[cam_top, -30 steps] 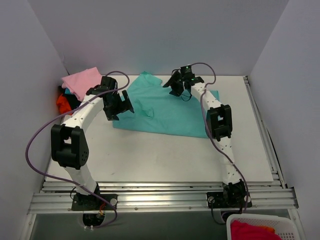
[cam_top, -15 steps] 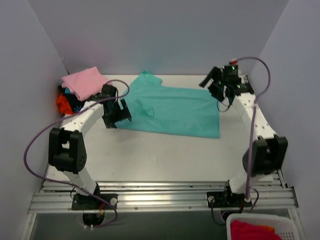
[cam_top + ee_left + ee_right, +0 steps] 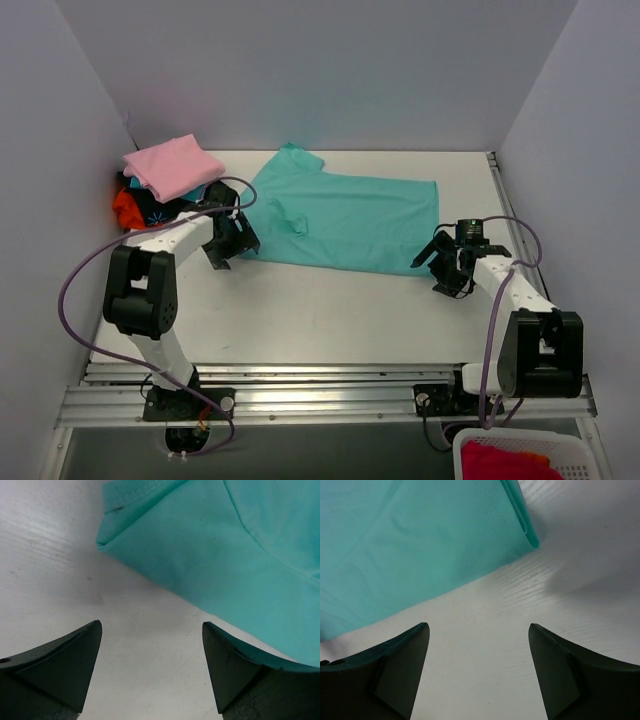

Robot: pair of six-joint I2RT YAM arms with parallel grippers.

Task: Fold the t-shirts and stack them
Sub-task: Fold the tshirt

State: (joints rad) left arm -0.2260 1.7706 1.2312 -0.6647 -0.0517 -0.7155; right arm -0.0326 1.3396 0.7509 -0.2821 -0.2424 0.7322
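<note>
**A:** A soft teal short-sleeved cloth shirt (image 3: 345,220) lies spread flat across the far half of the white table (image 3: 320,320).

**B:** The left gripper (image 3: 238,240) is at the shirt's near-left corner, fingers spread wide, only bare table between them.

**A:** The right gripper (image 3: 437,268) is just off the near-right corner, also wide apart and gripping nothing.

**B:** Shirt count?

**A:** At least five. The teal one, and at least four piled in the far-left corner: a folded pale pink cloth shirt (image 3: 172,165) on top, a blue one, a crumpled orange-red one (image 3: 125,207) and a black one with light-blue print (image 3: 160,210) beneath.

**B:** One white plastic basket (image 3: 520,437) sits near right, below the table edge, with red cloth (image 3: 500,462) inside.
</note>
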